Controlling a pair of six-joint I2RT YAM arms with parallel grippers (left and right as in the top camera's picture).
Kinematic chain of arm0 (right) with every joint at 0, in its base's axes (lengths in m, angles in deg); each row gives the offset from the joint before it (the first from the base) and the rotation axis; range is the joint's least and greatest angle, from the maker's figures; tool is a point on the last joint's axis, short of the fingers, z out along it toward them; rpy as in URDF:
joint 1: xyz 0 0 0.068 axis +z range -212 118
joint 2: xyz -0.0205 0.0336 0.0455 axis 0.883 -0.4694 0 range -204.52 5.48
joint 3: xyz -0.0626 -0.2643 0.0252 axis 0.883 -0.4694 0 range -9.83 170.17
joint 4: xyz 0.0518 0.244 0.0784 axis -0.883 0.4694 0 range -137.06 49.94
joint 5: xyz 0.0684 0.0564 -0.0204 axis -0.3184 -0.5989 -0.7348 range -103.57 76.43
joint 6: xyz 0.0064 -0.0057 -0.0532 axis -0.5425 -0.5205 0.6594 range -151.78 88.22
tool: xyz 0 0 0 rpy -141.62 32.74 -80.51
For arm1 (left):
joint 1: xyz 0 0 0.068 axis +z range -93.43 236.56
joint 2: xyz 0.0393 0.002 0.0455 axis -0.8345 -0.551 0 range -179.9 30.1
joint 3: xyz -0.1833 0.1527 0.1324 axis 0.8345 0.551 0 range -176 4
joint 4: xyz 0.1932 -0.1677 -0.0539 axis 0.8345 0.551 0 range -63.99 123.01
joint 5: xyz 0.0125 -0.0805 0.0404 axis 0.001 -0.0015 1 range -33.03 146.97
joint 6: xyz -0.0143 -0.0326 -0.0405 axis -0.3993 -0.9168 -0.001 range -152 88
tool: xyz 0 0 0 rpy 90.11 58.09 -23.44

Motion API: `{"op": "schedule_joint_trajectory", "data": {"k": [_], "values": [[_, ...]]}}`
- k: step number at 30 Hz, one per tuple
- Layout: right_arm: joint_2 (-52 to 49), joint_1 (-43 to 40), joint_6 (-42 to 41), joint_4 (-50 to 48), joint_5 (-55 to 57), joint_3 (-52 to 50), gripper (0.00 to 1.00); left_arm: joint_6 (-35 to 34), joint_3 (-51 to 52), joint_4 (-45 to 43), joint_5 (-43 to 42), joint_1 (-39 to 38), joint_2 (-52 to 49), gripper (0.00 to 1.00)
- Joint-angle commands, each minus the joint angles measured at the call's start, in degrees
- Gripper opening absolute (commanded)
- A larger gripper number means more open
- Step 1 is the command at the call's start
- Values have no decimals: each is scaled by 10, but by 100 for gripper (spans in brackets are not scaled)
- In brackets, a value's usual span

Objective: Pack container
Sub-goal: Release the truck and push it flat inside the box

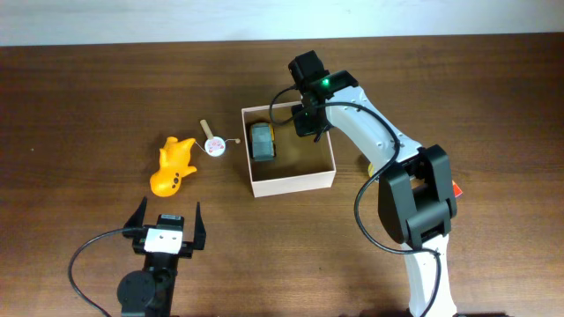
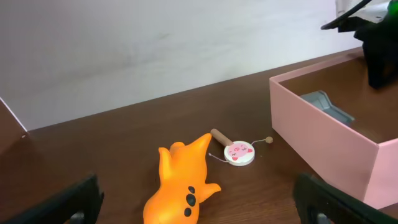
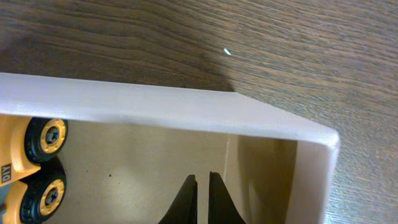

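Above a corner of the container [image 1: 291, 183], right end effector [image 3: 203, 184] hangs closed.

Dark brown wood-grain table [image 1: 79, 106] seen across whole overhead view.

- Box [image 1: 295, 182] set just right of centre, slightly turned against table edges.
- Orange toy [image 1: 173, 165], black spots on lower end, laid on its side left of box, well apart from it.
- Small round white drum [image 1: 214, 145] with wooden handle and beaded cord laid flat between toy and box, near toy's upper end, touching neither.
- Small red item [image 1: 457, 187] glimpsed at right, mostly hidden by arm; kind not made out.
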Motion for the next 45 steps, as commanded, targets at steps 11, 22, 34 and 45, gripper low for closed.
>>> {"op": "schedule_joint_trajectory", "data": {"k": [11,22,34,45], "values": [[-1,2,-93,11,68,-3,4,9,2,4,2,2,4,99],[-1,2,-170,19,95,-3,4,9,2,4,2,2,4,99],[-1,-1,-274,25,95,-3,4,9,2,4,2,2,4,99],[-1,-26,-330,42,90,-3,4,9,2,4,2,2,4,99]]}}
